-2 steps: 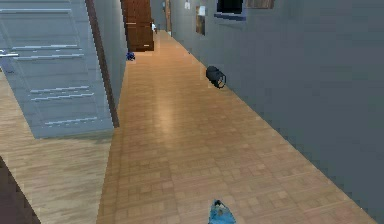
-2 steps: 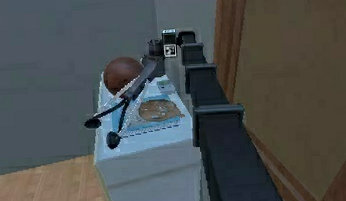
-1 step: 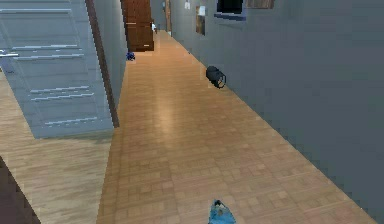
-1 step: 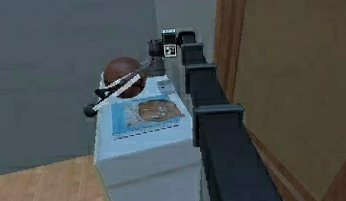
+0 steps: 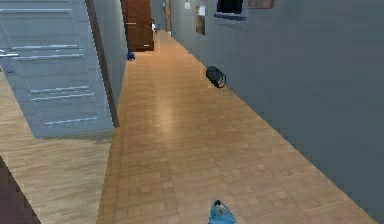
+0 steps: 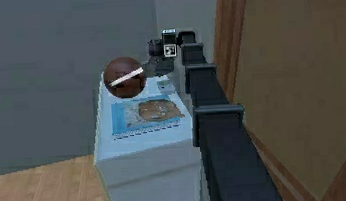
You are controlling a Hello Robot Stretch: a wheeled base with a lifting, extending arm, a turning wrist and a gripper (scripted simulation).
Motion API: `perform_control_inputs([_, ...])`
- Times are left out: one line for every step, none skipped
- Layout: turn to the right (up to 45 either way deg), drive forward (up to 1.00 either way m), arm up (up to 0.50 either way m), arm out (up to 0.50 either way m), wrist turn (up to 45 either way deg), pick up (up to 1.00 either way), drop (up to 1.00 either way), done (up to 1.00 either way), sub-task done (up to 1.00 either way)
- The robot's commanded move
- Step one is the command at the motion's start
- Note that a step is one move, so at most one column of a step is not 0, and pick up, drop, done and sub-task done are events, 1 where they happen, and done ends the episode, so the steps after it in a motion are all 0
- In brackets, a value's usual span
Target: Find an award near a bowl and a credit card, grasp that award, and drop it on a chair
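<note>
Nearest the arm side camera, the dark square arm (image 6: 219,136) climbs from the bottom edge just right of the middle, along the right-hand edge of a pale blue table (image 6: 135,166). At its far end stand two small white squares (image 6: 190,53) with black marks, and left of them sits the gripper (image 6: 158,49), at the table's far end. Its fingers (image 6: 154,48) merge with small dark shapes (image 6: 169,35) standing there on the table, so how the fingers are set cannot be told, nor whether the gripper holds anything. Whether one of those dark shapes is the award cannot be told either. Nearer on the table, left of the arm, rests a brown round thing (image 6: 122,75) with a pale band, and nearer still lies a flat blue-edged sheet (image 6: 147,115) with a round brownish picture on it. A grey wall (image 6: 49,76) stands behind the table, and a wooden panel (image 6: 300,81) takes up the arm side view's right. In the forward view a wood-floored hallway (image 5: 190,140) runs ahead between a grey-blue wall (image 5: 320,100) on the right and a pale panelled door (image 5: 50,70) on the left. A dark cylinder (image 5: 215,75) lies on the floor by the right wall, a small blue thing (image 5: 218,212) sits at the bottom edge, and a brown door (image 5: 138,25) stands at the hallway's far end.
</note>
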Motion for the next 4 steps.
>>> perform_control_inputs([0.0,0.0,0.0,0.0,27.0,0.0,0.0,0.0,0.0])
perform_control_inputs([0.0,0.0,-0.22,0.0,0.0,0.0,0.0,0.0,0.0])
perform_control_inputs([0.0,0.0,0.0,0.0,0.0,1.0,0.0,0.0,0.0])
perform_control_inputs([0.0,0.0,0.1,0.0,0.0,0.0,0.0,0.0,0.0])
